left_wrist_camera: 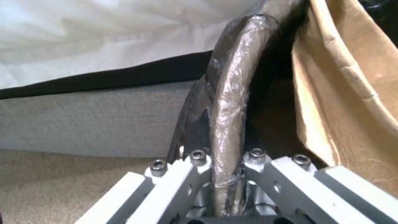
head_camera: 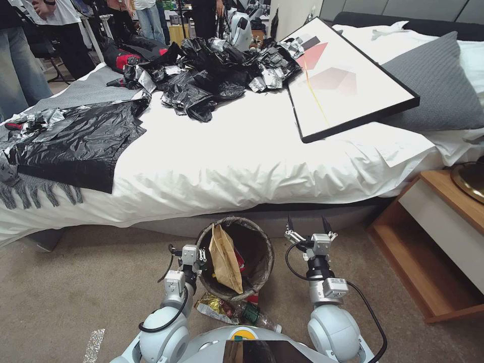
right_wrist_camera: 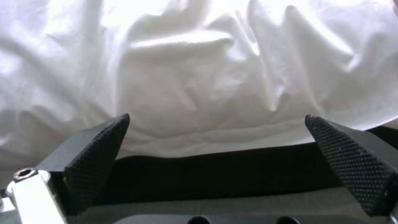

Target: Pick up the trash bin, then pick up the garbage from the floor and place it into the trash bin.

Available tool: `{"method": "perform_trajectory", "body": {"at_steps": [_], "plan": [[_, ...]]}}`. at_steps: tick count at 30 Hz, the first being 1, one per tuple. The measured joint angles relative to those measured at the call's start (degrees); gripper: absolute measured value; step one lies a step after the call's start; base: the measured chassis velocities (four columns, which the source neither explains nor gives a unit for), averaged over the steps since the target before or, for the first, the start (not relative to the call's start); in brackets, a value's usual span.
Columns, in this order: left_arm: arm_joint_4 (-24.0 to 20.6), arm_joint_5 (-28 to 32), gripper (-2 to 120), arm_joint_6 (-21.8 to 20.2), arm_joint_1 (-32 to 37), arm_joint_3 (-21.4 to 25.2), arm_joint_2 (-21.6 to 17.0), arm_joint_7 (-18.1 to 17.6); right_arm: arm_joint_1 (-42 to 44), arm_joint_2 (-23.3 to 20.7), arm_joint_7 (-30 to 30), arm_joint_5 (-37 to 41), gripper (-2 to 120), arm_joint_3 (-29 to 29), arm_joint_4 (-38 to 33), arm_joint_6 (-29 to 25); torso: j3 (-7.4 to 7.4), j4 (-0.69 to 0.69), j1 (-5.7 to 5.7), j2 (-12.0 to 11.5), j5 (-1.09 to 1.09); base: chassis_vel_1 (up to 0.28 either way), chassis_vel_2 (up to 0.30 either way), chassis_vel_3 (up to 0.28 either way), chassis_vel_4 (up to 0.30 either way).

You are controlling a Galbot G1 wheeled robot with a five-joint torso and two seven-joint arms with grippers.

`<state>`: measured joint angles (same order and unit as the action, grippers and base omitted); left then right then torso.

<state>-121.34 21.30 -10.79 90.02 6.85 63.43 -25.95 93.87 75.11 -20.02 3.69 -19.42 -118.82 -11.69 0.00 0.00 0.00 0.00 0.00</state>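
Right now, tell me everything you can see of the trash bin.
The trash bin is a small round container with a dark, glossy plastic liner folded over its rim. It sits beside the bed, tilted toward the robot. A brown paper bag stands inside, something red behind it. The left gripper has its jaws shut on the lined rim. Wrappers and a bottle lie by its base.

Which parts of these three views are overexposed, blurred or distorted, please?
Head view: wide-angle bending at the edges, even light, the trash bin interior dark. Left wrist view: soft focus, glare on the liner-wrapped rim that the left gripper clamps, bed sheet bright. Right wrist view: sheet blown out white, the open right gripper sharper.
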Motion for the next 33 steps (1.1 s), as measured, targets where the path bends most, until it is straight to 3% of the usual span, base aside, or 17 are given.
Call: {"method": "perform_trajectory", "body": {"at_steps": [33], "plan": [[-2.2, 0.2, 0, 0.1, 2.6, 4.1, 0.2, -1.2, -0.7, -0.2, 0.2, 0.5, 100, 0.4, 0.2, 0.3, 0.00, 0.00, 0.00, 0.0, 0.00, 0.002, -0.001, -0.001, 0.002]]}}
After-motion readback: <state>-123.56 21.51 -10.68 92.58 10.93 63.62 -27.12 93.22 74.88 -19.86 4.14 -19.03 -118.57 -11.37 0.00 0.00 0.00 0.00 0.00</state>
